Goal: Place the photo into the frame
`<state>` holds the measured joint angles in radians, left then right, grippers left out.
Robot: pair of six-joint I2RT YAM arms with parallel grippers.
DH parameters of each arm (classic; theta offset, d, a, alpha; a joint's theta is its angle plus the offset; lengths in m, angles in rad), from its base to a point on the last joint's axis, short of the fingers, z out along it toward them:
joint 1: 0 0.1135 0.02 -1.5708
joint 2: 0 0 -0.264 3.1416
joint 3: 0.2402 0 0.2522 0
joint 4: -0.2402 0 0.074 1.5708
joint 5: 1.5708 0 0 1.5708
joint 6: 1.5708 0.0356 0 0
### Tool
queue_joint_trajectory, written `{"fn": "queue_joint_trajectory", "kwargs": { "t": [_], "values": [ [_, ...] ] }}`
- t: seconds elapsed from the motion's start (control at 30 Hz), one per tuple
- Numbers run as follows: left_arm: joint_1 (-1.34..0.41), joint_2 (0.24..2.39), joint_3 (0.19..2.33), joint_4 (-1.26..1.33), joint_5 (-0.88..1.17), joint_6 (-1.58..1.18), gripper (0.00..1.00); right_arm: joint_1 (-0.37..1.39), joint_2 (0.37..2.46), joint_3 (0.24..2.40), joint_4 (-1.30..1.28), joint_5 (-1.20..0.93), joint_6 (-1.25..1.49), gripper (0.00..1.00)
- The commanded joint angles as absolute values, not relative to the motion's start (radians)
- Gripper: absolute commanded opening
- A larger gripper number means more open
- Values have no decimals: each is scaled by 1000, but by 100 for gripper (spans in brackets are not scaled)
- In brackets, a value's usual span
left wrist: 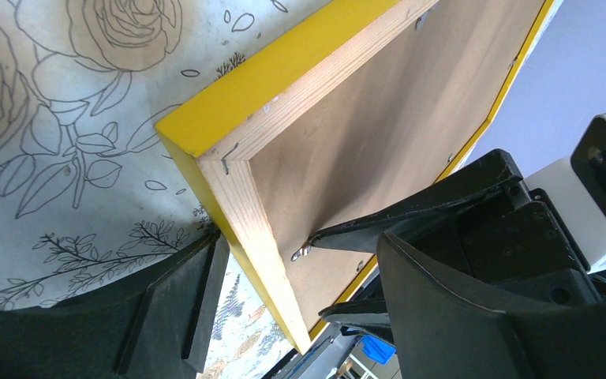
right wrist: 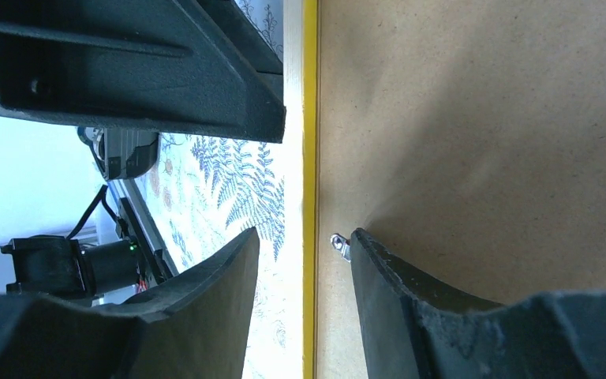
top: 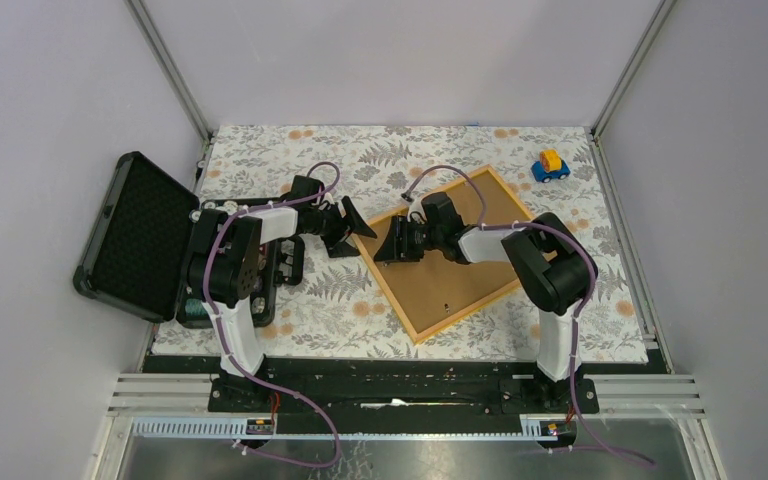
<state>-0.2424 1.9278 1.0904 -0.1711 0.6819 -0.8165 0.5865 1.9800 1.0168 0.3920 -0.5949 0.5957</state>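
Observation:
The yellow-orange frame (top: 415, 325) lies face down on the floral cloth, its brown hardboard backing (top: 460, 262) up. The photo is not in view. My left gripper (top: 357, 228) is open at the frame's left corner. In the left wrist view (left wrist: 300, 296) its jaws straddle the wooden rim (left wrist: 245, 205) without closing on it. My right gripper (top: 392, 240) is half closed over the same left edge. In the right wrist view (right wrist: 304, 245) one finger (right wrist: 410, 308) rests on the backing with its tip at a small metal tab (right wrist: 338, 245), and the other hangs outside the yellow edge (right wrist: 310, 118).
An open black case (top: 135, 235) stands at the table's left edge behind the left arm. A blue and yellow toy car (top: 550, 165) sits at the far right. Enclosure walls surround the cloth (top: 310, 310).

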Motion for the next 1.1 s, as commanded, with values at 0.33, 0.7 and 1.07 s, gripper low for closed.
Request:
{"fn": "queue_joint_trajectory", "kwargs": {
  "t": [0.33, 0.7, 1.07],
  "values": [
    [-243, 1956, 1062, -189, 632, -793, 78, 652, 1951, 898, 329, -559, 642, 54],
    [-241, 1948, 1057, -183, 634, -796, 78, 659, 1944, 901, 375, -540, 706, 54],
    [-241, 1942, 1057, -182, 639, -794, 78, 654, 1815, 892, 234, -452, 665, 57]
  ]
}}
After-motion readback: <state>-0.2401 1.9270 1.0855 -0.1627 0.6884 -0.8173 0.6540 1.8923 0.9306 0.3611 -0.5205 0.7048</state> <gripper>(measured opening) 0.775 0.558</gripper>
